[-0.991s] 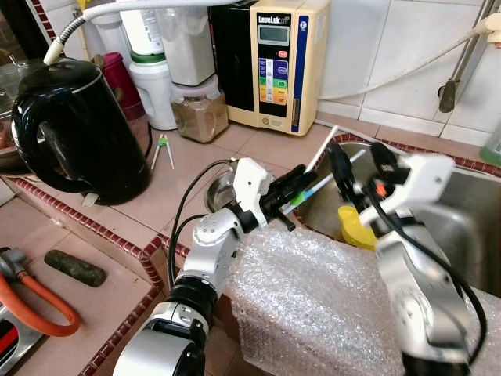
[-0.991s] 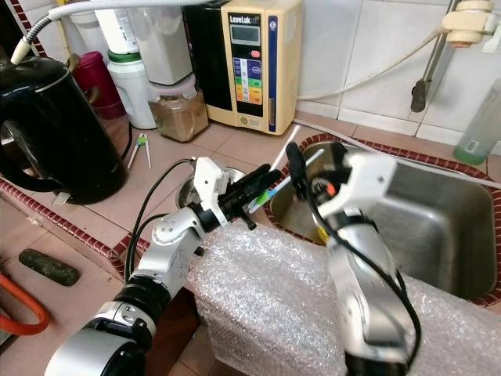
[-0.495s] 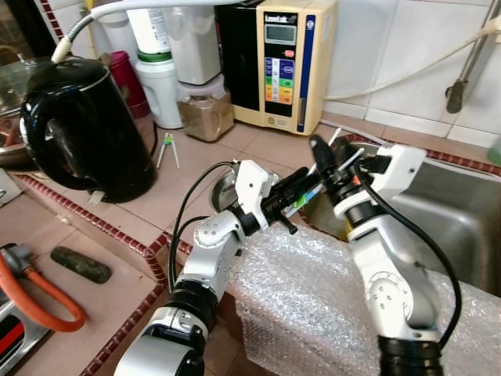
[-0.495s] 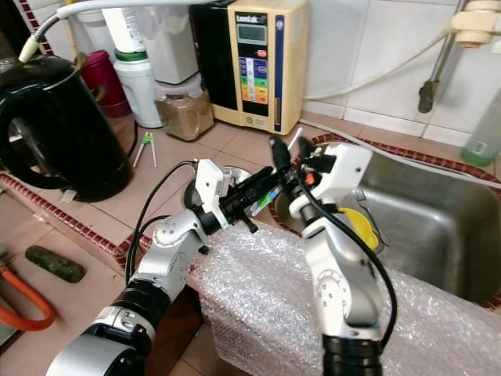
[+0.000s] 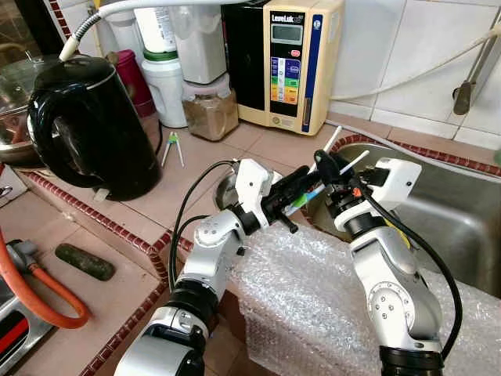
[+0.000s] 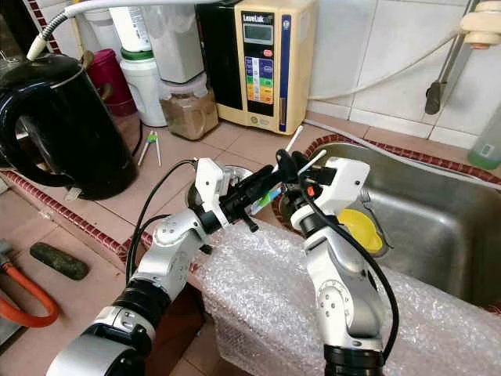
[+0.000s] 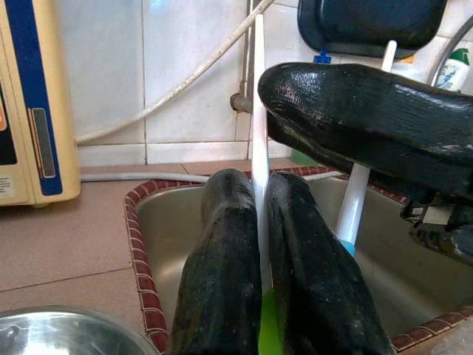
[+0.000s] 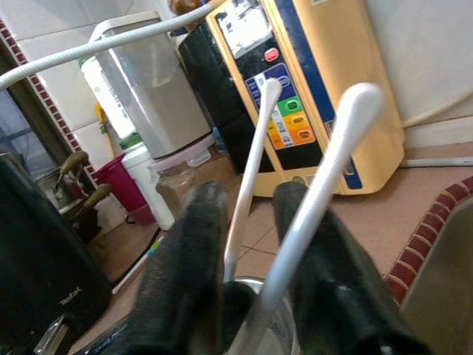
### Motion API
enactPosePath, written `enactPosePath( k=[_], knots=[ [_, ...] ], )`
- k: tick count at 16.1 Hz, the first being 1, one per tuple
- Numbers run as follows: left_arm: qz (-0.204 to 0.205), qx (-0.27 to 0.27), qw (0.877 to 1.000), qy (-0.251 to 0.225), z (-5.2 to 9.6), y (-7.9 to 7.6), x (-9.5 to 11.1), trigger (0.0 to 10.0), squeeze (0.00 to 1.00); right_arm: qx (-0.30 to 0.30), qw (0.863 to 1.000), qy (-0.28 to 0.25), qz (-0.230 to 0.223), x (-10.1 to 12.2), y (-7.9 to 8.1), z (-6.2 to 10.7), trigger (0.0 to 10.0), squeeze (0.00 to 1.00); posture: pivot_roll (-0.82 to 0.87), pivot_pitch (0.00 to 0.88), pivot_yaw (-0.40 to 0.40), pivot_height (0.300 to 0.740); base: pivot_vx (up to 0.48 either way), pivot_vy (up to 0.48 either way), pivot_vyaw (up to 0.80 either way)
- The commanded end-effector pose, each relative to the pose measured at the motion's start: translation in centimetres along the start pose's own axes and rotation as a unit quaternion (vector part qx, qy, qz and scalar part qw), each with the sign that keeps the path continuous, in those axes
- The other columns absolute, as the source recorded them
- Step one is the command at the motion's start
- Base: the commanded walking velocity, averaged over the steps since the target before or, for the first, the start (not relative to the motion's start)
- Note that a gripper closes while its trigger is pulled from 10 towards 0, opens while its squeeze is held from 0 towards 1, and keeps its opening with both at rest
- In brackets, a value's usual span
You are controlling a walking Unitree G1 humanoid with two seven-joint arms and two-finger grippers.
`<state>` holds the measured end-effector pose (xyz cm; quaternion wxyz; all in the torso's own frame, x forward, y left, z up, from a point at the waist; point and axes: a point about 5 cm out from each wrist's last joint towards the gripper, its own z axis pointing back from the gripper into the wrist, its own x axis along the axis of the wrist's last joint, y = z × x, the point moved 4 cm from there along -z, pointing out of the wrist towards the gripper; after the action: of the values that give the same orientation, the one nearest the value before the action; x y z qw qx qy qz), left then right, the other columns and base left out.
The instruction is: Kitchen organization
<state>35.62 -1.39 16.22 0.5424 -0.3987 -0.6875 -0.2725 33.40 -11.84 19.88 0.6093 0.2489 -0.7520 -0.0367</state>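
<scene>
Joined training chopsticks with white sticks sit pinched in the left gripper [image 5: 301, 190], their tips sticking up over the near edge of the sink [image 5: 462, 211]. From the left wrist view its fingers [image 7: 222, 296] are pressed together on at least one white stick [image 7: 259, 111], with a bit of green showing low down. The right gripper [image 5: 330, 168] has its tips right at those sticks; in its own view one stick [image 8: 247, 170] runs up between its fingers [image 8: 185, 266] and the other stick [image 8: 318, 192] lies across the front, but I cannot tell whether it is gripping yet.

What worries me is the handover. If the right gripper catches only one stick and the left lets go, the pair could drop into the sink by the yellow item [image 6: 362, 229] or onto the bubble wrap [image 5: 313, 298]. Pulling while both hold on could bend or flick a stick. A small steel bowl [image 5: 225, 190] sits just under the left wrist and could get knocked on the tiled counter [image 5: 125, 227].
</scene>
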Motion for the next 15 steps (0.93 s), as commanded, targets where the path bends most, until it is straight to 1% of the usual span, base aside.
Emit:
enactPosePath(
  k=[1, 5, 8, 10, 11, 12, 13, 14, 15],
  knots=[
    [0.009, -0.007, 1.0, -0.008, -0.7, -0.9, 0.1, 0.0, 0.0, -0.004, 1.0, -0.008, 0.005, 0.5, 0.0, -0.2, 0.0, 0.0, -0.1, 0.0, 0.088, 0.74, 0.0, 0.0, 0.0],
    [0.004, -0.01, 1.0, -0.003, -0.6, -1.0, -0.1, 0.0, 0.0, -0.019, 1.0, -0.013, 0.006, 0.7, -0.6, 0.0, 0.0, 0.0, -0.1, 0.0, 0.092, 0.74, 0.0, 0.0, 0.0],
    [0.002, -0.007, 1.0, 0.002, -0.8, -1.0, -0.2, 0.0, 0.0, -0.023, 1.0, -0.015, 0.01, 0.8, -0.7, 0.0, 0.0, 0.0, -0.1, 0.0, 0.093, 0.74, 0.0, 0.0, 0.0],
    [-0.02, 0.001, 1.0, 0.008, -0.8, -0.9, -0.3, 0.0, 0.0, -0.02, 0.999, 0.006, 0.036, 0.1, -0.7, 0.2, 0.0, 0.0, -0.1, 0.0, 0.089, 0.74, 0.0, 0.0, 0.0],
    [-0.018, 0.002, 1.0, 0.007, -0.9, -1.0, -0.3, 0.0, 0.0, -0.017, 0.999, 0.011, 0.045, -0.1, -0.6, 0.3, 0.0, 0.0, -0.1, 0.0, 0.089, 0.74, 0.0, 0.0, 0.0],
    [-0.018, 0.003, 1.0, 0.006, -1.0, -1.0, -0.2, 0.4, 1.0, -0.017, 0.999, 0.011, 0.048, -0.1, -0.5, 0.4, 0.0, 0.0, -0.1, 0.0, 0.09, 0.74, 0.0, 0.0, 0.0],
    [-0.007, 0.001, 1.0, 0.006, -1.0, -1.1, -0.3, 3.8, 1.0, -0.018, 0.998, 0.011, 0.053, -0.1, -0.5, 0.4, 0.0, 0.0, -0.1, 0.0, 0.091, 0.74, 0.0, 0.0, 0.0],
    [0.0, -0.004, 1.0, -0.003, -1.1, -1.3, 0.0, 9.5, 1.0, -0.013, 0.996, 0.017, 0.09, -0.3, -0.4, 0.4, 0.0, 0.0, -0.1, 0.0, 0.092, 0.74, 0.0, 0.0, 0.0],
    [0.0, -0.006, 1.0, -0.007, -1.1, -1.3, 0.2, 10.0, 1.0, -0.003, 0.993, 0.021, 0.119, -0.4, -0.2, 0.4, 0.0, 0.0, -0.1, 0.0, 0.092, 0.74, 0.0, 0.0, 0.0]
  ],
)
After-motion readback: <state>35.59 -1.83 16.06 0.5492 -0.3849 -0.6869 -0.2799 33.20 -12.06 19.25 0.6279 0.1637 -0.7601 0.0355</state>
